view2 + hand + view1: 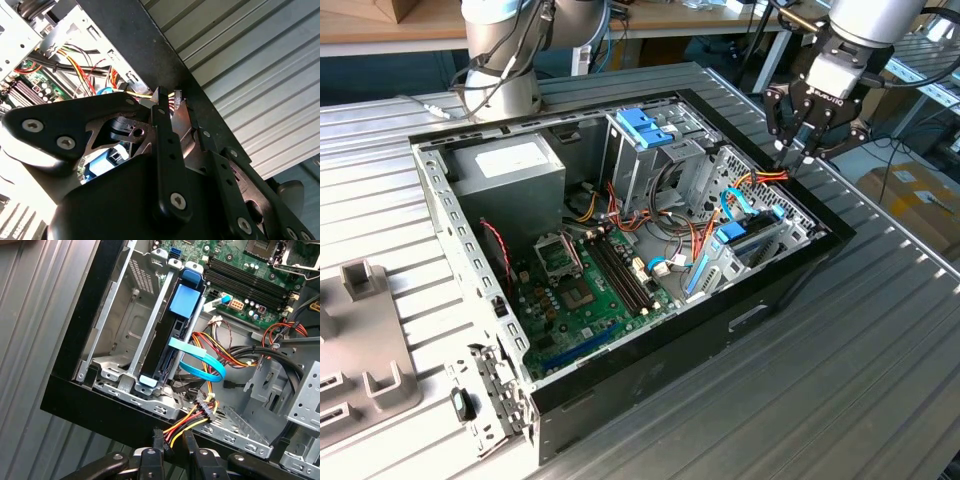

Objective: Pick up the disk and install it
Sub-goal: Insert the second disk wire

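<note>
Tool (pixel 172 447) nearly closed, fingers near black connector (pixel 206 409) cable wires (pixel 186 426) at case (pixel 100 410) edge.

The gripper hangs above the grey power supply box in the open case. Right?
No. In the exterior view the gripper hangs over the open case's end on that view's right, by the yellow and red wires; the power supply box sits at the opposite end.

Blue-railed disk (pixel 172 335), green motherboard (pixel 582 290)
</note>
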Controlling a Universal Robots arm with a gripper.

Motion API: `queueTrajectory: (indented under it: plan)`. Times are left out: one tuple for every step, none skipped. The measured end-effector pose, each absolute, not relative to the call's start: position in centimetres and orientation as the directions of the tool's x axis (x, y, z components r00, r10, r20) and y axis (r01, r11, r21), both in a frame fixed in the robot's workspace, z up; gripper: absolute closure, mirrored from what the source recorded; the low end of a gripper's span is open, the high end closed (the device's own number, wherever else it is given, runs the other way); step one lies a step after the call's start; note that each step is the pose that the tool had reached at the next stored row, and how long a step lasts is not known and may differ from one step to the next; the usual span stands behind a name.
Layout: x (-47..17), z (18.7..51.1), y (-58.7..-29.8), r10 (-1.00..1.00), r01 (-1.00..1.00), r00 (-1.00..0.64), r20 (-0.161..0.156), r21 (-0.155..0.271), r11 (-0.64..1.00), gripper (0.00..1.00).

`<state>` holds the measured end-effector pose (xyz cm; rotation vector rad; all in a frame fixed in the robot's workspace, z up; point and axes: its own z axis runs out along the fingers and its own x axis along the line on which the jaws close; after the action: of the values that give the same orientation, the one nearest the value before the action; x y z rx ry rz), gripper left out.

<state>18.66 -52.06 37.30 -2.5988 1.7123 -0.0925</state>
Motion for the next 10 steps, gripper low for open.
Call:
queueTrajectory:
  plan:
    - [18.67, 37.3, -52.06, -0.919, -0.917, 0.394, 0.034, -0.056, -0.395, 0.71]
    - [18.66, 37.3, -52.06, -0.918, -0.917, 0.394, 0.034, -0.056, -0.396, 0.71]
    - [18.67, 37.3, -52.06, -0.917, -0.915, 0.398, 0.034, -0.056, -0.4, 0.71]
    - [18.67, 37.3, -52.06, -0.914, -0.912, 0.405, 0.034, -0.056, -0.406, 0.71]
    - [18.67, 37.3, -52.06, -0.91, -0.909, 0.413, 0.034, -0.056, -0.414, 0.71]
    - [18.68, 37.3, -52.06, -0.906, -0.905, 0.421, 0.034, -0.056, -0.423, 0.71]
    - [18.69, 37.3, -52.06, -0.903, -0.901, 0.428, 0.034, -0.056, -0.43, 0.71]
    - [18.7, 37.3, -52.06, -0.898, -0.897, 0.438, 0.034, -0.056, -0.439, 0.71]
    - [18.7, 37.3, -52.06, -0.897, -0.896, 0.44, 0.034, -0.056, -0.441, 0.71]
    - [18.7, 37.3, -52.06, -0.897, -0.896, 0.44, 0.034, -0.056, -0.441, 0.71]
